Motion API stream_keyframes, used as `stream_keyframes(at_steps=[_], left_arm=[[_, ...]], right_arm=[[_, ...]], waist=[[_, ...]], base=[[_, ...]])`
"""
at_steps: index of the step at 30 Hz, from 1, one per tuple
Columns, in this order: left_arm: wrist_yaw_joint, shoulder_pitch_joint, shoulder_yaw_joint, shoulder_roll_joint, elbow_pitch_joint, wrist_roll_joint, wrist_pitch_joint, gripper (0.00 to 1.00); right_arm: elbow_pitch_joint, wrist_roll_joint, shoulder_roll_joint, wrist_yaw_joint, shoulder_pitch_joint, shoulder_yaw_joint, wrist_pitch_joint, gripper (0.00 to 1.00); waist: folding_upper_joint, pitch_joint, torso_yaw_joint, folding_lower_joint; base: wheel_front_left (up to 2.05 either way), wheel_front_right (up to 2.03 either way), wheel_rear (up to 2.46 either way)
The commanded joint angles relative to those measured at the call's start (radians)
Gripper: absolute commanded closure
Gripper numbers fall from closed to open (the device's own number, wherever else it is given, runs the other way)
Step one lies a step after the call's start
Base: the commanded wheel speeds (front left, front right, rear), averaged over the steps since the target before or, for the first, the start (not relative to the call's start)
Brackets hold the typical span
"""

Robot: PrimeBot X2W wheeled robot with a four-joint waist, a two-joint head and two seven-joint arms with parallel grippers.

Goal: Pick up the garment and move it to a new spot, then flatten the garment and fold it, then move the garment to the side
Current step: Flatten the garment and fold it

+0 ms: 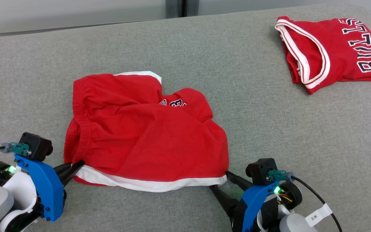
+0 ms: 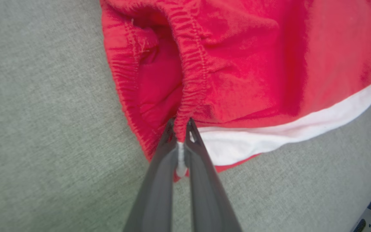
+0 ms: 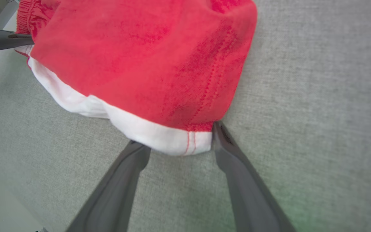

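The garment (image 1: 147,138) is a pair of red shorts with a white hem band, lying crumpled on the grey padded surface (image 1: 204,48). My left gripper (image 1: 77,166) is shut on the garment's near left corner, where the elastic waistband meets the white band (image 2: 180,129). My right gripper (image 1: 220,182) stands open at the near right corner, its two fingers either side of the white hem corner (image 3: 185,143). One fingertip (image 3: 219,130) touches the red edge. In the right wrist view the left gripper's dark fingers (image 3: 2,39) reach in at the upper left.
A second red garment (image 1: 330,51), a folded jersey with white trim and black-and-white lettering, lies at the far right of the surface. The padded surface's far edge (image 1: 76,27) runs along the top of the head view, with a pale wall behind.
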Motion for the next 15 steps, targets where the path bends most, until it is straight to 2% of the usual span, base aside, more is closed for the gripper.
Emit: stream_keyframes(at_steps=[1, 8, 15], left_arm=[[0.000, -0.019, -0.001, -0.004, 0.005, -0.003, -0.008, 1.00], [0.000, 0.016, 0.060, -0.039, -0.020, -0.067, -0.136, 1.00], [0.000, 0.053, 0.152, -0.050, -0.140, -0.148, -0.319, 1.00]], right_arm=[[0.015, 0.005, -0.002, 0.000, -0.013, 0.008, -0.011, 1.00], [-0.023, -0.008, -0.002, 0.000, -0.007, -0.055, -0.068, 1.00], [-0.222, -0.097, -0.002, 0.000, 0.029, -0.172, -0.071, 1.00]], waist=[[0.0000, 0.001, 0.002, 0.0000], [0.0000, -0.014, 0.009, 0.0000], [0.0000, -0.056, 0.000, 0.0000]], base=[[0.00, 0.00, 0.00], [0.00, 0.00, 0.00], [0.00, 0.00, 0.00]])
